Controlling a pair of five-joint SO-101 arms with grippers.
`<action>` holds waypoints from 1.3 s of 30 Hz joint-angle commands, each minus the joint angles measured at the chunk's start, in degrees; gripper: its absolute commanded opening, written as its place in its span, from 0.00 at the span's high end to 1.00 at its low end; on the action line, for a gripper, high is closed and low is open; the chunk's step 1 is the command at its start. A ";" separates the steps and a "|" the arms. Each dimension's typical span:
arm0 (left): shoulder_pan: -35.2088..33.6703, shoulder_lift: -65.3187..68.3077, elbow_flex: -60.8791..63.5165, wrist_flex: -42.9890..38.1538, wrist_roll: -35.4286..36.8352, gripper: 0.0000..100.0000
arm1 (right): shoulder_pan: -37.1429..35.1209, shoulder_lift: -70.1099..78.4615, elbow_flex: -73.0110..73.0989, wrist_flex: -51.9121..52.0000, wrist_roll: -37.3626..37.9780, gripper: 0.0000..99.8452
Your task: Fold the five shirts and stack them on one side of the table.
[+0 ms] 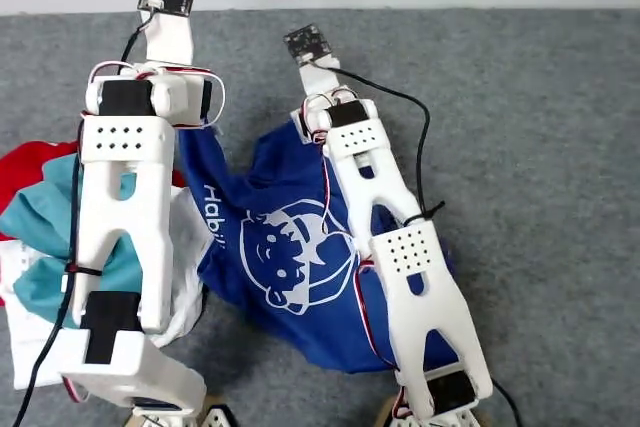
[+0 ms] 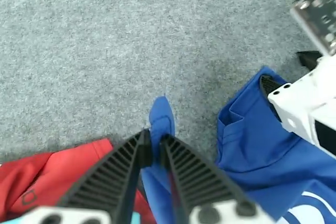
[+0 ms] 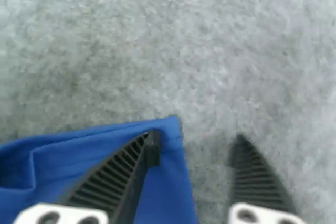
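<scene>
A blue shirt (image 1: 290, 257) with a white cartoon print lies crumpled in the middle of the grey carpet, partly under the right arm (image 1: 400, 237). My left gripper (image 2: 153, 148) is shut on the tip of the shirt's sleeve (image 2: 160, 119), well above the carpet. My right gripper (image 3: 194, 150) is open at the shirt's far edge (image 3: 157, 182). One of its fingers rests on the blue cloth and the other stands over bare carpet. The blue shirt (image 2: 262, 150) bunches up beside the right arm's wrist (image 2: 307, 103).
A pile of shirts lies under the left arm (image 1: 125, 197): red (image 1: 25, 162), teal (image 1: 40, 217) and white (image 1: 185, 237). The red shirt (image 2: 52, 171) lies beside my left gripper. Bare grey carpet (image 1: 540, 147) stretches to the right and beyond both wrists.
</scene>
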 commanded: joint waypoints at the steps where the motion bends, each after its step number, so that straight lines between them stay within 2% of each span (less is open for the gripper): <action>1: -0.09 -0.18 -1.27 0.97 0.62 0.99 | -0.75 3.21 -6.24 1.98 8.88 1.00; 4: -0.09 -0.18 -1.27 0.97 0.62 0.99 | -0.84 4.44 -9.05 4.09 12.31 0.98; 14: -0.18 -0.18 -1.27 0.97 0.62 0.99 | 2.68 2.59 -22.95 19.82 12.13 0.99; 24: -0.26 -0.18 -1.27 1.05 0.62 0.99 | 5.14 -11.74 -22.86 30.11 12.04 0.99; 32: -0.18 -0.70 -1.36 2.64 0.62 0.99 | 5.23 -29.05 -22.86 41.10 12.04 0.99; 39: -0.09 -0.79 -5.23 8.79 0.79 0.99 | 6.29 -47.69 -22.86 45.14 12.22 0.99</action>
